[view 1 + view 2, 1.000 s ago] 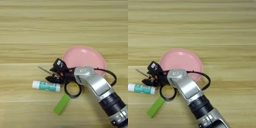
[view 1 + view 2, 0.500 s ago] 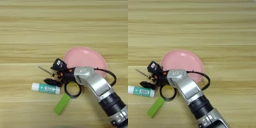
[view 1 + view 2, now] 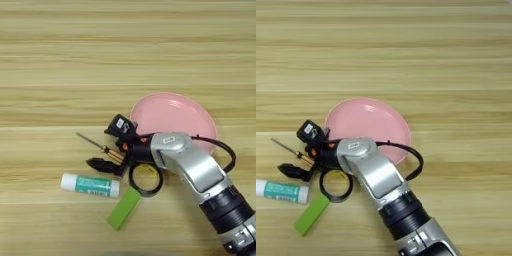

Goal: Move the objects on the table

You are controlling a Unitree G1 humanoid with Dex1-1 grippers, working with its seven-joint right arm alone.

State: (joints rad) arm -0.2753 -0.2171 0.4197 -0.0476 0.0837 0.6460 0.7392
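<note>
While I look down on the table [image 3: 60, 60], my right gripper [image 3: 111, 147] sits left of the pink plate [image 3: 175, 117], its two black fingers spread apart, one up by the plate's rim and the other low near the glue stick. Between them lies the screwdriver [image 3: 102, 148]: I see its yellow handle in the gap and the thin metal shaft poking out up and to the left. The fingers straddle the handle but I can't say they press on it, so I call the gripper open around it. Just below the lower finger [image 3: 102, 164] lies the glue stick [image 3: 90, 184], white with a teal label, flat on the wood, close to the finger though I can't tell if they touch. To its right sits a black ring [image 3: 145, 179], right under my wrist, and a green block [image 3: 124, 208] lies slanted below it, its top end at the ring. My silver forearm [image 3: 376, 175] runs off to the lower right, a black cable [image 3: 411, 157] looping beside the plate.
</note>
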